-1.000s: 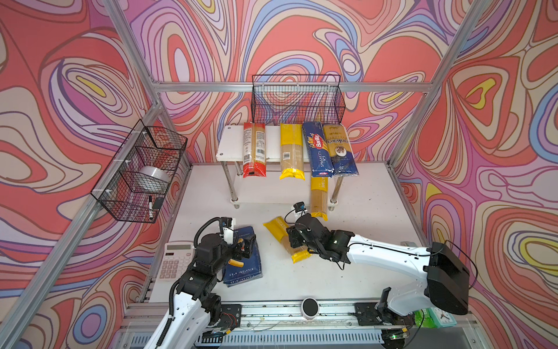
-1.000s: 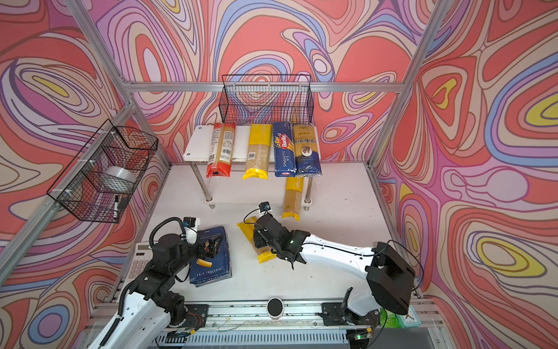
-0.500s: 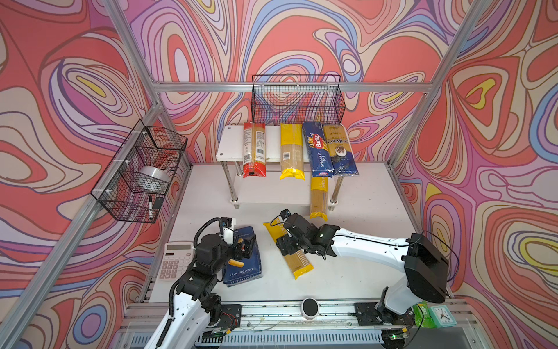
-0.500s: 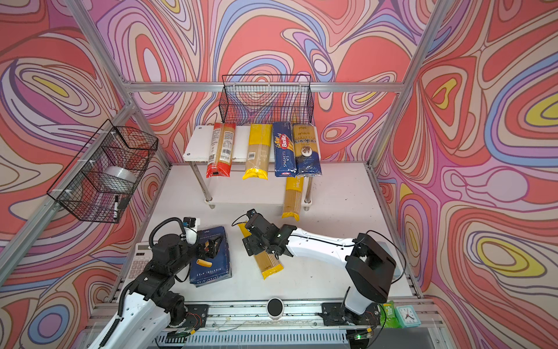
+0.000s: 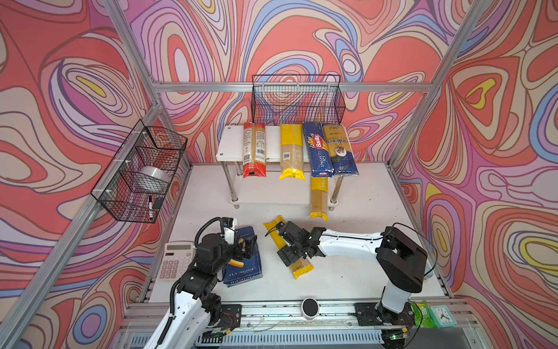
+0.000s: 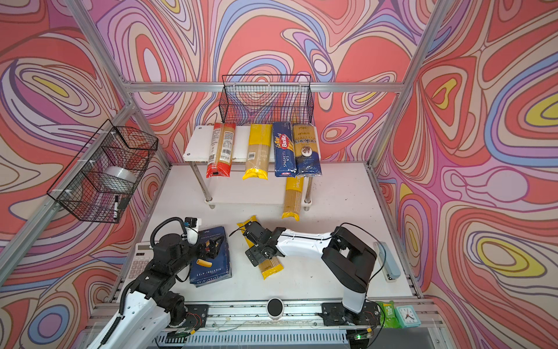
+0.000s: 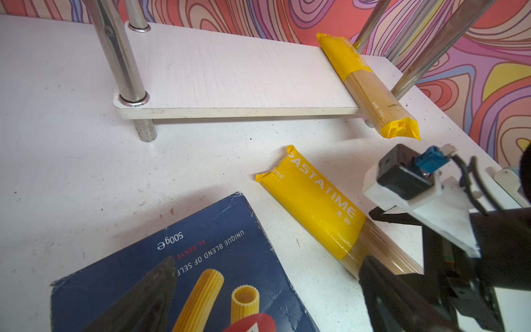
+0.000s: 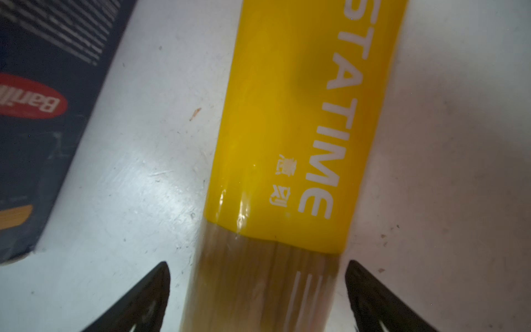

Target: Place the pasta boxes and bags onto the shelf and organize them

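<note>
A blue pasta box [image 5: 244, 269] lies on the table just beside the yellow bag [image 5: 299, 266], under the open left gripper [image 5: 246, 244]. The bag lies slanted, in front of the shelf [image 5: 229, 145]. The right gripper [image 8: 255, 276] stands wide open around it, with a gap on each side.

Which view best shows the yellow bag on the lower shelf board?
Left wrist view: the yellow bag shows end to end. In both top views the top board hides its far end. Right wrist view misses it.

White shelf [image 5: 229, 145], centre, carries red bag [image 5: 254, 149], yellow bag [image 5: 291, 154], spaghetti box [image 5: 317, 151], gold-navy bag [image 5: 339, 151]; second yellow bag [image 5: 319, 196] overhangs lower board. Rigatoni box [image 5: 246, 267], third yellow bag [image 5: 299, 266] lie flat, lower centre.
</note>
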Available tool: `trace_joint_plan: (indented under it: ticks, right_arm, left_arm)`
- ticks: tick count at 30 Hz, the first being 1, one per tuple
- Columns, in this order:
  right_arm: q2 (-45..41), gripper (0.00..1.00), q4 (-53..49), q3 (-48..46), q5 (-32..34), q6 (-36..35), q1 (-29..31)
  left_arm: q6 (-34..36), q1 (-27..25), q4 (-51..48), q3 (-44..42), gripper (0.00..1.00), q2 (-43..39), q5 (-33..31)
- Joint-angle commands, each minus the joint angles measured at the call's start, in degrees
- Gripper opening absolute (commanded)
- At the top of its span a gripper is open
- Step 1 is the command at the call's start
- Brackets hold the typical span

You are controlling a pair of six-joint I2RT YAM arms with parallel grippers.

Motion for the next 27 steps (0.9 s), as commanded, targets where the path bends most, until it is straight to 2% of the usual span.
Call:
trace_joint_plan:
  ticks: [1,12,16,27]
  right_arm:
    - [1.7,0.98,1.2,-0.3,1.1,-0.8,-0.2]
    - [4.6,0.98,2.5,-0.7,1.8,0.5,-0.2]
    - [4.4,0.95,3.0,-1.9,1.4,1.3,-0.2]
    - [4.3,0.75,6.9,-4.0,-0.5,4.5,-0.2]
  left_arm:
    - [1.0,-0.1,1.7,-0.5,1.0,0.1,0.4]
    - [0.9,-0.1,1.7,-0.5,1.0,-0.1,0.3]
    - [1.0,0.0,1.6,-0.5,1.0,-0.2,0.1]
    - [1.1,-0.1,1.6,-0.4,1.0,-0.1,-0.2]
